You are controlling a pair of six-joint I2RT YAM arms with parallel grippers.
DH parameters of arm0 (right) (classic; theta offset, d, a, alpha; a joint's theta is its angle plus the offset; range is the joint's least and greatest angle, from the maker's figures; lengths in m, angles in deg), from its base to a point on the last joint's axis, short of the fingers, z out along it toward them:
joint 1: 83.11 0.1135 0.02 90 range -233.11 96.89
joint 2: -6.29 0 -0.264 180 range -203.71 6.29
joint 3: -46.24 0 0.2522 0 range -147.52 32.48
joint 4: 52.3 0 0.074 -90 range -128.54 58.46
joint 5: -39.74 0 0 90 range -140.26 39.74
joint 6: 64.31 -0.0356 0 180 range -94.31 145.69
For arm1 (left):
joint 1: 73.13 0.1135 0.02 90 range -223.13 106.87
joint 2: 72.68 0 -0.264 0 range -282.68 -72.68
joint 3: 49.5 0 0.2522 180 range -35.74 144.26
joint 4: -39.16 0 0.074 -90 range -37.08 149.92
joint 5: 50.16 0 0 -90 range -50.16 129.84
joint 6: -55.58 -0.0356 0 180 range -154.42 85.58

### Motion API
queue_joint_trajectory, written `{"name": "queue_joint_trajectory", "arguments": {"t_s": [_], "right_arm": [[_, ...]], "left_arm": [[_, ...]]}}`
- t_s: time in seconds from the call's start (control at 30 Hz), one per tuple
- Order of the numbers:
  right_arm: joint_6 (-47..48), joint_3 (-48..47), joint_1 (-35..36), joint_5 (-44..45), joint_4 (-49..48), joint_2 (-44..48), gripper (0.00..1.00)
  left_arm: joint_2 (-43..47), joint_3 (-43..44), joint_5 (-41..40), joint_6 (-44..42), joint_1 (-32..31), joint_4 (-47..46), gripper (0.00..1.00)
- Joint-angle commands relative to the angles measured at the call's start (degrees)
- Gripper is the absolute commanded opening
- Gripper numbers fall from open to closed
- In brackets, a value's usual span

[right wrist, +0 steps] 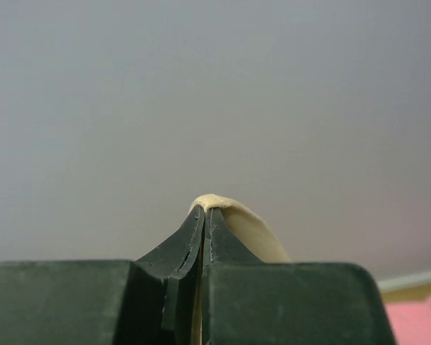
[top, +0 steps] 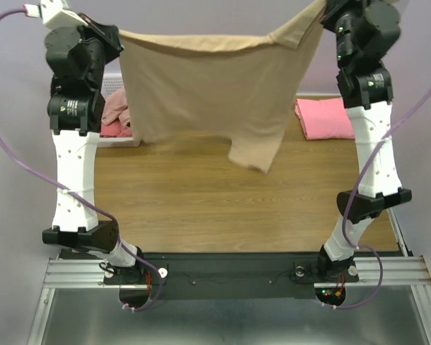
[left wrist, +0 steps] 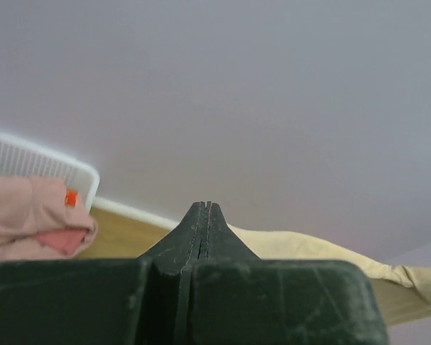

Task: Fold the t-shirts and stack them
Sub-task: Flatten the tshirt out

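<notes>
While your left gripper (left wrist: 207, 206) and right gripper (right wrist: 205, 210) each clamp an upper corner, the beige t-shirt (top: 201, 93) hangs downward, stretched left to right.

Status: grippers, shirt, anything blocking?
Holding tan shirt spread over table, left gripper and right gripper shut on it. Folded pink shirt far right. Nothing blocking.

The beige t-shirt (top: 208, 93) hangs like a curtain between the left tool (left wrist: 207, 208) and the right tool (right wrist: 205, 210), both clamped on its top edge, and bars the way to the far half of the bench (top: 201, 208). The near wood lies open. Behind the curtain, a white lattice basket (top: 122, 141) of pink shirts (top: 116, 111) fills the far left. A folded salmon-pink t-shirt (top: 323, 118) fills the far right.
</notes>
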Motion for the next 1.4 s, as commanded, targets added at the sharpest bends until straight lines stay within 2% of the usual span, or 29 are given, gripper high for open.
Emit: {"name": "queue_joint_trajectory", "arguments": {"t_s": [0.0, 0.03, 0.13, 0.17, 0.23, 0.27, 0.37, 0.4, 0.43, 0.5, 0.53, 0.57, 0.6, 0.63, 0.67, 0.77, 1.0, 1.13, 1.2, 1.27, 1.37], "right_arm": [[2.98, -1.65, -0.11, 1.72, -14.09, 7.49, 0.00], [3.16, -0.07, -0.11, 1.81, -14.78, 8.37, 0.00], [4.04, 7.48, -0.11, 1.81, -14.79, 12.67, 0.00], [4.39, 12.72, -0.11, 1.63, -14.88, 15.12, 0.00], [4.48, 18.19, -0.11, 1.63, -14.88, 17.94, 0.00], [4.31, 21.53, -0.11, 1.54, -14.88, 19.26, 0.00], [3.17, 34.71, -0.11, 0.84, -14.79, 26.29, 0.01], [2.82, 38.57, -0.11, 0.58, -14.88, 28.48, 0.00], [1.07, 47.31, -0.11, 0.40, -14.79, 33.38, 0.00], [-0.70, 56.75, -0.11, -0.30, -14.79, 38.67, 0.00], [-2.01, 64.72, -0.11, -0.39, -14.79, 44.53, 0.00], [-3.94, 69.33, -0.11, -0.65, -14.79, 47.20, 0.00], [-4.56, 73.03, -0.11, -1.09, -14.70, 50.27, 0.00], [-5.44, 76.37, -0.11, -1.62, -13.83, 53.00, 0.00], [-7.54, 83.19, -0.11, -1.45, -13.13, 58.33, 0.00], [-11.50, 92.19, -0.11, -3.80, -7.69, 66.35, 0.00], [-23.37, 103.81, -0.20, -6.36, 15.40, 73.32, 0.00], [-28.82, 106.55, -0.11, -10.22, 21.93, 77.18, 0.00], [-36.27, 107.08, -0.11, -11.90, 24.57, 78.51, 0.01], [-38.66, 108.04, -0.11, -14.00, 25.37, 80.96, 0.00], [-40.94, 107.00, -0.11, -10.51, 28.00, 82.81, 0.00]], "left_arm": [[3.55, 9.05, 0.83, -2.65, 0.47, -6.00, 0.00], [3.99, 8.44, 0.92, -2.65, 0.47, -6.00, 0.00], [8.29, -0.85, 1.18, -2.39, 0.47, -9.41, 0.00], [11.17, -7.41, 1.36, -2.39, 0.47, -12.03, 0.00], [13.91, -14.21, 1.27, -2.04, 0.47, -15.74, 0.00], [16.62, -21.20, 1.36, -2.04, 0.47, -16.97, 0.00], [20.85, -32.22, 1.36, -1.43, 0.47, -22.22, 0.00], [23.65, -39.39, 1.27, -0.99, 0.47, -23.21, 0.00], [26.29, -46.51, 1.97, -0.38, 0.47, -25.40, 0.00], [28.94, -53.67, 2.58, 1.47, 0.47, -27.26, 0.00], [30.26, -57.27, 2.59, 2.35, 0.47, -29.35, 0.00], [31.66, -60.96, 5.63, 4.36, 0.47, -30.16, 0.00], [34.46, -68.05, 5.93, 5.86, 0.47, -30.60, 0.00], [35.88, -71.51, 6.02, 7.26, 0.47, -31.47, 0.00], [38.94, -78.33, 6.54, 9.54, 0.47, -32.09, 0.00], [45.09, -88.64, 5.06, 14.55, 0.47, -30.53, 0.00], [58.91, -100.98, -0.22, 22.56, 0.47, -13.84, 0.00], [64.63, -103.45, -1.54, 25.99, 0.47, -5.31, 0.00], [67.79, -105.12, -2.24, 29.94, 0.47, -2.14, 0.00], [69.55, -106.08, -4.17, 33.45, 0.47, 1.02, 0.00], [73.59, -106.35, -5.14, 34.43, 0.47, 4.02, 0.00]]}}
